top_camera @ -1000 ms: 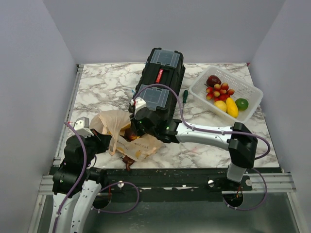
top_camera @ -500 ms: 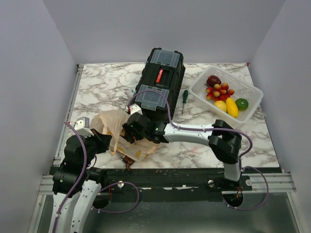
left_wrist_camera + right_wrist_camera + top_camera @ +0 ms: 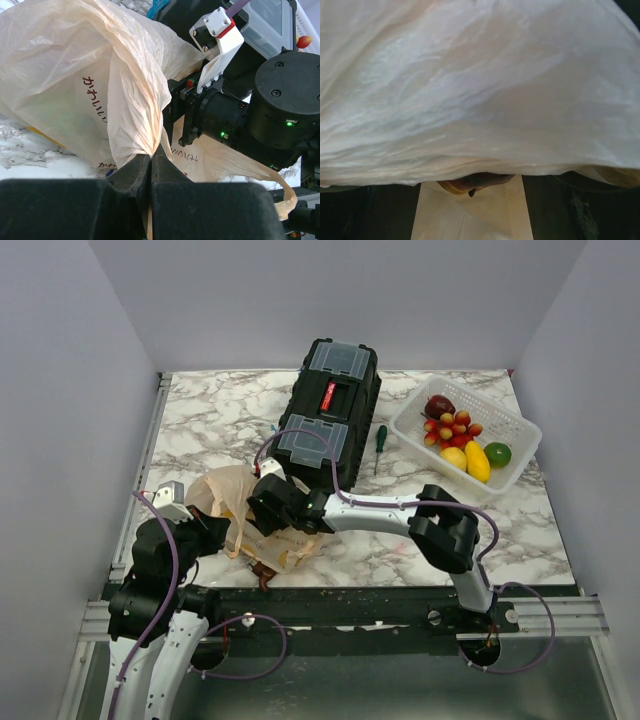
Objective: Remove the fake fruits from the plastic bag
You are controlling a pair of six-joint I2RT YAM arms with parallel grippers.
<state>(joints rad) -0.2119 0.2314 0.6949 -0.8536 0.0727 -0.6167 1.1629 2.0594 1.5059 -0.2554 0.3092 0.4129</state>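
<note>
Right gripper [image 3: 258, 508], jaws newly spread wide, has been driven into the plastic bag [image 3: 222, 492] pinched by the left gripper [image 3: 151, 162]; another pick is evidently intended.

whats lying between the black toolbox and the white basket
A green-handled screwdriver lies on the marble table between the black toolbox and the white basket; the top external view shows it.
</note>
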